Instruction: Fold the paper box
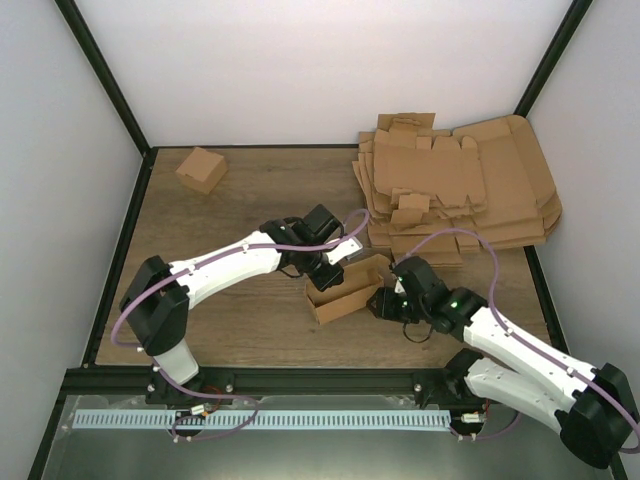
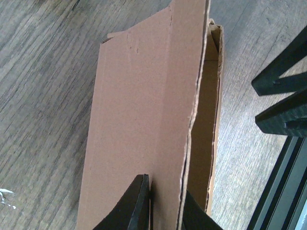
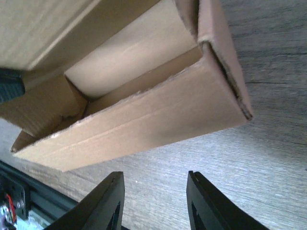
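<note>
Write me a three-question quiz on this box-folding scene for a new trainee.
1. True or false: the left end effector is shut on a flap of the half-folded box.
2. Pick one. What sits between the fingers of the right end effector? A) a wall of the box; B) nothing, it is open next to the box; C) a loose flat sheet.
3. Fill the gap: the finished small box sits near the far ___ corner of the table, across from the stack of flat blanks.

Key: 1 true; 2 B; 3 left.
</note>
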Motion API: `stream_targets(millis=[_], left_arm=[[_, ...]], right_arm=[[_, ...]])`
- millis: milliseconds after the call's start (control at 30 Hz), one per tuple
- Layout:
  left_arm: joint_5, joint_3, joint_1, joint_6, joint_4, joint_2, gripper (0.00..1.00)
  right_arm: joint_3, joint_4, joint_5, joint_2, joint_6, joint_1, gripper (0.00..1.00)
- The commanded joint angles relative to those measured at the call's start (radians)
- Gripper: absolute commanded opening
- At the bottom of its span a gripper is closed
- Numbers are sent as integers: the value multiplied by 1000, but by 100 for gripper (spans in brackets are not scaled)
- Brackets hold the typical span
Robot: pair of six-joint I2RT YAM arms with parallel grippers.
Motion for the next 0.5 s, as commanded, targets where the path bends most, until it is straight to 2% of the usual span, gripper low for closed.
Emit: stream_targets(millis=[0, 167, 467], left_arm=[[2, 29, -5, -1, -12, 15, 10], [8, 33, -5, 0, -10, 15, 10], [24, 22, -5, -7, -7, 8, 10]], right_arm=[[-6, 14, -76, -8, 3, 6, 35], [-78, 93, -107, -6, 11, 6, 20], [-220, 395, -144, 10, 101, 6, 10]])
